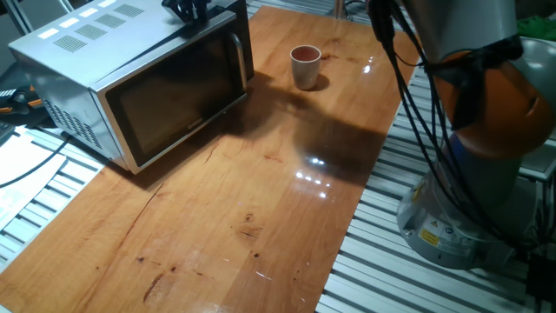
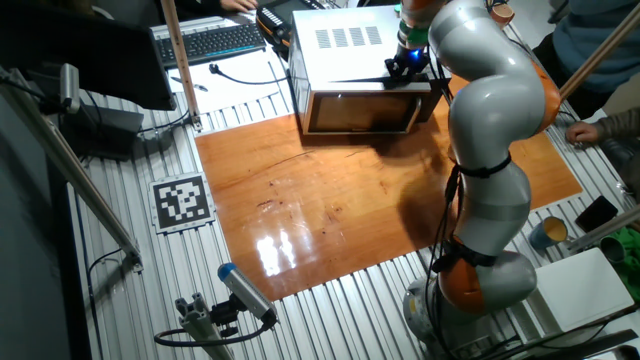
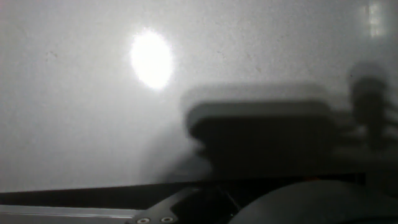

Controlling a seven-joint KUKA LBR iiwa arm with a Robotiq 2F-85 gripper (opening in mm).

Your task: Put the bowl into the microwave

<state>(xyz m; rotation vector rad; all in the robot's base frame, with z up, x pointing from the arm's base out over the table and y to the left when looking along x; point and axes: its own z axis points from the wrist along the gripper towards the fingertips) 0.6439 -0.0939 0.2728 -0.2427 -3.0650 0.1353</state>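
The claw (image 1: 188, 9), grip state unclear, sits atop the microwave (image 1: 139, 83); the bowl (image 1: 305, 66) at 3 o'clock looks light, rigid, slippery—grasp its rim.

Probably a robotics lab: fiducial marker (image 2: 182, 201), keyboard (image 2: 211, 41), aluminium-slat bench (image 2: 120, 290).

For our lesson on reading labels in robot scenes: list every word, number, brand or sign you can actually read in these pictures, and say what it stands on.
No text can be read.
Yellow sticker on the robot base: too small to read.
Fiducial marker beside the table: a black-and-white pattern, no letters.
Keyboard: keys too small.
Microwave: no legible brand or label.
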